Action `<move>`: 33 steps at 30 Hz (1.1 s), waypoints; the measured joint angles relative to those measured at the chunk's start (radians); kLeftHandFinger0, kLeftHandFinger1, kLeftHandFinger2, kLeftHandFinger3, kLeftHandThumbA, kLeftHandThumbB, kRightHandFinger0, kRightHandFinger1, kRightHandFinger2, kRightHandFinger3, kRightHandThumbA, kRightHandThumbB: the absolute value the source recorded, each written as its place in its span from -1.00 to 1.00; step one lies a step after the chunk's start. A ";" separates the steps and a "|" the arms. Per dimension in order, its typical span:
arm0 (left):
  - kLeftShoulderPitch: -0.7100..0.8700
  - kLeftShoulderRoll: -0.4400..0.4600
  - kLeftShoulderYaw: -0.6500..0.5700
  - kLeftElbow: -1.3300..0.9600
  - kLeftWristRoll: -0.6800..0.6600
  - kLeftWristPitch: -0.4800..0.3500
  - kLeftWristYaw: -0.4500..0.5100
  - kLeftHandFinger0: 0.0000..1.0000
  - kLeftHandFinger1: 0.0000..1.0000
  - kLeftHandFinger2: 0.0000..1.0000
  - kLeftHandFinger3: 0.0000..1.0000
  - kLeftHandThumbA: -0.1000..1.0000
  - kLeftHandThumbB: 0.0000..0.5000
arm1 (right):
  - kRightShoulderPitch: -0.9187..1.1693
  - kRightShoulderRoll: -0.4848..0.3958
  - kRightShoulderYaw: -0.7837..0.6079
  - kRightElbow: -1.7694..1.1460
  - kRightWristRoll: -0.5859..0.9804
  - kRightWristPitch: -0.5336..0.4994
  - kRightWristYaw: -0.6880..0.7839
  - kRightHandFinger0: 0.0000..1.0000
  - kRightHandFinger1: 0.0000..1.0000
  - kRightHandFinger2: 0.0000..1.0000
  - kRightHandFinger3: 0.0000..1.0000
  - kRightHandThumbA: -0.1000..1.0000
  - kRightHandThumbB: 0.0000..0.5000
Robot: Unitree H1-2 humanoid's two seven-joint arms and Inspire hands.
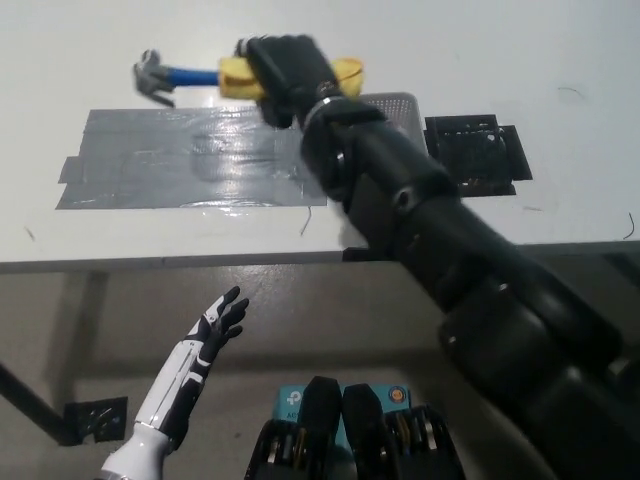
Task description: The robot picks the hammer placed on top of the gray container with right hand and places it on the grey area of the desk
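Note:
My black right hand (285,72) is shut on the yellow grip of the hammer (190,76), which has a blue shaft and a grey head pointing left. The hammer hangs over the far edge of the grey taped area (190,155) on the white desk (80,50). The grey container (395,100) is mostly hidden behind my right arm; only its far rim shows. My white left hand (215,322) rests open below the desk's front edge at the lower left.
A black mesh mat (475,152) lies on the desk to the right of the container. My right arm crosses the picture from the bottom right and covers the desk's front right part. The desk's front edge (150,262) runs across the middle.

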 measured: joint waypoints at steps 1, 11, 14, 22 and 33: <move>0.000 0.000 -0.002 0.000 -0.001 0.000 0.000 1.00 1.00 1.00 1.00 1.00 -0.25 | 0.000 0.008 0.002 0.005 -0.001 0.001 0.000 -1.00 -0.42 0.38 -0.38 -1.00 -0.11; -0.009 -0.009 -0.018 -0.001 -0.001 0.000 0.000 1.00 1.00 1.00 1.00 1.00 -0.23 | 0.010 0.054 0.005 0.038 -0.003 0.015 0.008 -1.00 -0.51 0.12 -0.08 -1.00 0.10; -0.013 -0.014 -0.025 -0.001 -0.001 0.000 0.000 1.00 1.00 1.00 1.00 1.00 -0.19 | 0.036 0.059 0.004 0.046 -0.003 0.024 0.010 -1.00 -0.75 -0.23 -0.06 -1.00 0.12; -0.030 -0.016 -0.038 -0.004 0.005 0.002 0.000 1.00 1.00 1.00 1.00 1.00 -0.33 | 0.136 0.060 -0.070 0.052 0.027 0.031 0.010 -1.00 -0.93 -0.39 -0.27 -1.00 -0.20; -0.048 -0.015 -0.040 -0.010 0.010 0.005 -0.001 1.00 1.00 1.00 1.00 1.00 -0.41 | 0.188 0.058 -0.117 0.053 0.059 0.039 0.000 -1.00 -0.76 0.22 -0.16 -1.00 -0.48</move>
